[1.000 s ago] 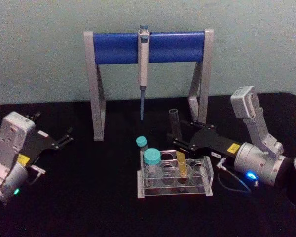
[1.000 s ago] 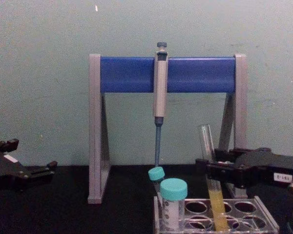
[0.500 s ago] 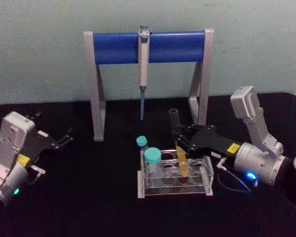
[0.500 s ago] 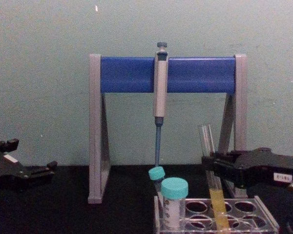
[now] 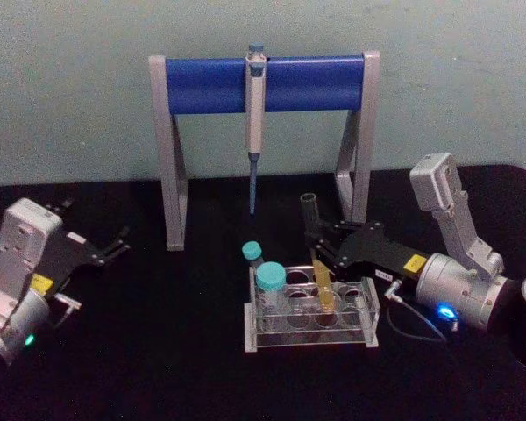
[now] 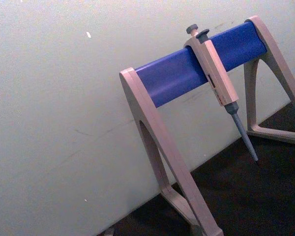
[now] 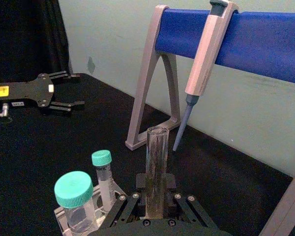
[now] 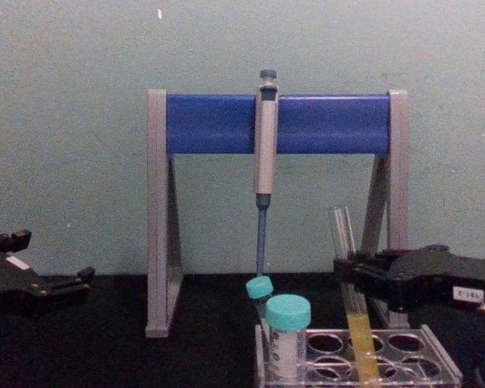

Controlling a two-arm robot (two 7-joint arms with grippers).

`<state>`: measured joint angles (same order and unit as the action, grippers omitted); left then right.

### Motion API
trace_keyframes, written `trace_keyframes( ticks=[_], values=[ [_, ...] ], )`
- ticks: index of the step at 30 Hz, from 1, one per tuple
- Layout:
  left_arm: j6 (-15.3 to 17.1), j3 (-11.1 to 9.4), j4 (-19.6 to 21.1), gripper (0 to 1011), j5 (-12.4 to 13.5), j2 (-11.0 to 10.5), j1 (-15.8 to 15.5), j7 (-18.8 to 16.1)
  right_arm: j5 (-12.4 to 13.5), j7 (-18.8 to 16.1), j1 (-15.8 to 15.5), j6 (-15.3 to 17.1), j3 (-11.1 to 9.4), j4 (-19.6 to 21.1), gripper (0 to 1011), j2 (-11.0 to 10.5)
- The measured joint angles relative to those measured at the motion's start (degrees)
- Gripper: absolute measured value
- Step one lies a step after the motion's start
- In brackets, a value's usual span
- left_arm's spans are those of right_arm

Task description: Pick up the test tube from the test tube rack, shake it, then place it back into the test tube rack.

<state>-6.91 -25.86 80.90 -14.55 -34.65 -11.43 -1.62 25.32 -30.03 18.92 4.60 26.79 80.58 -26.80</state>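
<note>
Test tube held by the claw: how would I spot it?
Before the blue-barred pipette stand sits a low clear test tube rack. The test tube stands in it within the right claw: tall, uncapped, yellow liquid below, unlike the short teal-capped tubes beside it.

The test tube is clear glass with yellow liquid low down. The test tube rack is translucent grey-lilac. Two capped tubes in it wear teal caps, one wide, one narrow. The pipette stand has a bright blue bar on light grey legs, and the pipette is grey with a blue tip. Both the right gripper and the left gripper are black, on silver-grey arms. The right one bears a yellow label. The table is black and the wall pale green.
</note>
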Motion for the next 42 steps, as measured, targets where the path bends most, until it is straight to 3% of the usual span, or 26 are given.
trace_keyframes(
  ticks=[12, 26, 37, 42],
  values=[
    [0.0, 0.0, 0.0, 1001, 0.0, 0.0, 0.0, 0.0, -0.1, -0.2, 0.0, -0.1, 0.0, 0.1, 225, -0.1],
    [0.0, 0.0, 0.0, 1001, 0.0, 0.0, 0.0, 0.0, 3.3, -2.2, -1.7, -2.5, -1.8, 5.4, 225, -1.5],
    [0.0, 0.0, 0.0, 1001, 0.0, 0.0, 0.0, 0.0, 3.7, 1.7, -4.5, -8.2, -5.4, 8.5, 225, -1.3],
    [0.0, 0.0, 0.0, 1001, 0.0, 0.0, 0.0, 0.0, 2.4, 3.4, -5.7, -11.8, -7.3, 8.5, 225, -0.4]
  ],
)
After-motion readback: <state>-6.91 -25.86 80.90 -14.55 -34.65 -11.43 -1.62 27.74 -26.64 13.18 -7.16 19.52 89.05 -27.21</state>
